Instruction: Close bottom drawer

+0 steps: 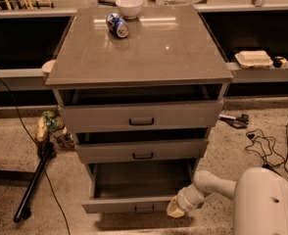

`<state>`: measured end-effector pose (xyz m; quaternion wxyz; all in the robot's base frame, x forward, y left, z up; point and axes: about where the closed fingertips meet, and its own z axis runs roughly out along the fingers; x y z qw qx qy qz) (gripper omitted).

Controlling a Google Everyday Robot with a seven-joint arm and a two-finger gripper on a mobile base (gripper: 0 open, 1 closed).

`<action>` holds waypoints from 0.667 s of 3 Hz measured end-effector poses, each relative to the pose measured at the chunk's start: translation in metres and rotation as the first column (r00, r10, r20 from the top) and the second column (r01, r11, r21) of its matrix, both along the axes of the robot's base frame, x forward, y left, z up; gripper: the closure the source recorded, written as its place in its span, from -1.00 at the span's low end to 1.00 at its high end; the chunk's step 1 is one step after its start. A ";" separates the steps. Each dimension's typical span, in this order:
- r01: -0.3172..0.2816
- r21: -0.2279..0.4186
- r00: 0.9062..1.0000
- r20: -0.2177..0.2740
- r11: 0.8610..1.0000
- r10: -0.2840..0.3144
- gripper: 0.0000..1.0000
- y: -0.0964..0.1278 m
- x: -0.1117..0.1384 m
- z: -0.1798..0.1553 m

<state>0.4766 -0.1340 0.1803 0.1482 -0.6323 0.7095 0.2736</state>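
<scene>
End effector (175, 209) sits low in the camera view, at the right end of the bottom drawer's front panel, touching it or just beside it. Whether it is wide or narrow I cannot tell.

Farthest left, a dark pole (34, 180) slants across the speckled floor (7, 146), with a thin black cable (15, 112) trailing near it. A small colourful bundle (51, 127) lies by the pole's upper end. On the grey ledge (16, 75) behind, a pale round thing (48, 66) sits just beside the table's left edge.

The table (149, 53) is a grey cabinet with a glossy top. At the back of the top a blue-and-white can (117, 25) lies on its side. A white bowl (129, 6) stands upright just behind the can and slightly right of it. Below the top are three drawers, each partly open. The top drawer (183, 114) is the widest, and the middle drawer (109, 152) is narrower.

The bottom drawer (134, 180) is the lowest and narrowest and stands out farthest. Its grey inside shows, and its small dark pull (144, 208) is at the middle of the front.

A white arm (212, 185) joins the end effector to the robot's white body (266, 204) at lower right. Above, on the right part of the ledge, rests a white container (253, 58), with a small dark-and-yellow thing (279, 61) just beside it. Loose black cables (261, 143) lie on the floor, and a dark tool-like object (234, 119) lies near the table's right side.
</scene>
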 end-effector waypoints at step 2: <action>0.000 0.000 1.000 0.000 1.000 0.000 -1.00 0.000 0.000 0.000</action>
